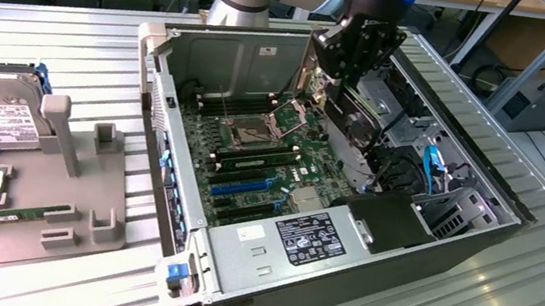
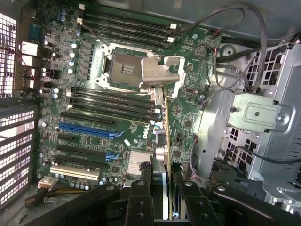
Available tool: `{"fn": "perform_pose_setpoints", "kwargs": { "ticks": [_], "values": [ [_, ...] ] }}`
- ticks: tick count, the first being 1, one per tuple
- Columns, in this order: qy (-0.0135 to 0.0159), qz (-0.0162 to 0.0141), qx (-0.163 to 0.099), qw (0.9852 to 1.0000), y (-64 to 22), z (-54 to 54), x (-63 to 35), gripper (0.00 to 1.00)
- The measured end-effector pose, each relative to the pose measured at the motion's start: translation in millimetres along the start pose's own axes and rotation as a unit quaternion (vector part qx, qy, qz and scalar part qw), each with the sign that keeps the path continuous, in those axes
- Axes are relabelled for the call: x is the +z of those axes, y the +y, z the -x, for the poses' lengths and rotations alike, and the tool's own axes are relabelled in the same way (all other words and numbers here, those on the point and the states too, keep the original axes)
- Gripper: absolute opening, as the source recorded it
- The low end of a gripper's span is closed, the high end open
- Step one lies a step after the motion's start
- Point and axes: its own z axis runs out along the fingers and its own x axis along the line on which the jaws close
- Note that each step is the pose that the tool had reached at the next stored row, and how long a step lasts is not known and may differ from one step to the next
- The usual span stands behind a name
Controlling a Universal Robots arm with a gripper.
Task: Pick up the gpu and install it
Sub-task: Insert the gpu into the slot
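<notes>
- upper middle of the exterior view: gripper (image 1: 360,52) hangs over the open computer case (image 1: 234,255), fingers clamped on the gpu (image 2: 164,155)
- pickup looks done; the card is held edge-on above the motherboard (image 2: 183,123), not in the blue pcie slot (image 2: 87,128), so seating is left
- hard to make out: the card's height over the board, and both its faces

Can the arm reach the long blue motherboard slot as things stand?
Probably yes: the case side is off and the blue slot lies bare and unobstructed. The end effector grips the gpu above the board.
</notes>
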Motion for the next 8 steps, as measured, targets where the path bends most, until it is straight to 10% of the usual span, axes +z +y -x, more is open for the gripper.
{"fn": "perform_pose_setpoints", "kwargs": {
  "ticks": [8],
  "values": [
    [-0.0001,-0.0021,-0.005,1.0000,0.0,0.0,0.1,0.27]
  ]
}}
